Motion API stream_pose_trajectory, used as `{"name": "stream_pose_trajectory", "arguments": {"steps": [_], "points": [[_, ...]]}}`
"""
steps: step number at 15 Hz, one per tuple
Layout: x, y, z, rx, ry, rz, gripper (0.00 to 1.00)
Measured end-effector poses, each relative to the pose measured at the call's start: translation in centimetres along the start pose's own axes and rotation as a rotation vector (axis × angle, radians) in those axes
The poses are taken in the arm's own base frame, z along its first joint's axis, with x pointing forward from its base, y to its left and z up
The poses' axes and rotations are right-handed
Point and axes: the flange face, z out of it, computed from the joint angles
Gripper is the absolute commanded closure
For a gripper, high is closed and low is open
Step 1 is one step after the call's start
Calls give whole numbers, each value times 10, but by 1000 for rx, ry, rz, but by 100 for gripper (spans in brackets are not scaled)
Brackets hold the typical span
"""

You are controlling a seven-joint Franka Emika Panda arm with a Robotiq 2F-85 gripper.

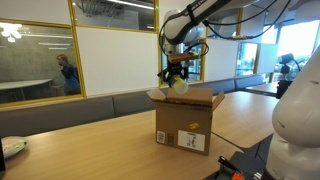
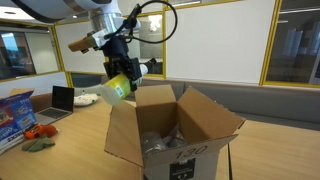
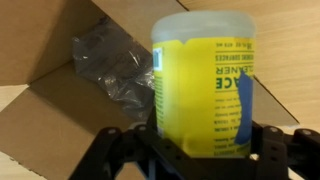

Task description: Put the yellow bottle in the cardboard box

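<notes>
My gripper (image 1: 178, 76) is shut on the yellow bottle (image 1: 181, 86) and holds it just above the open top of the cardboard box (image 1: 186, 122). In an exterior view the bottle (image 2: 117, 88) hangs tilted over the box's near left flap (image 2: 128, 125), under the gripper (image 2: 117, 68). In the wrist view the bottle (image 3: 205, 80) fills the middle, yellow with a blue-edged label, clamped between the black fingers (image 3: 200, 150). Below it I see the box's inside (image 3: 60, 90) with crumpled clear plastic. The bottle's whitish bottom is visible.
The box stands on a long wooden table (image 1: 90, 145). A laptop (image 2: 60, 100), a snack packet (image 2: 15, 110) and small red and green items (image 2: 40, 135) lie on the table's left side. A person (image 1: 66, 74) stands behind glass. Black gear (image 1: 240, 165) sits at the table edge.
</notes>
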Motion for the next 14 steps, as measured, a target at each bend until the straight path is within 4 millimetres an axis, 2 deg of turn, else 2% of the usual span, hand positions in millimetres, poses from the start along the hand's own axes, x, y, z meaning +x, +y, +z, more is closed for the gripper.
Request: {"name": "stream_pose_trajectory", "arguments": {"steps": [4,11,14], "points": [[11,19,30,-33,-53,-113,57],[30,54,89,-51,-170,-211,57],[36,63,109,-48,-210,-272,57]]}}
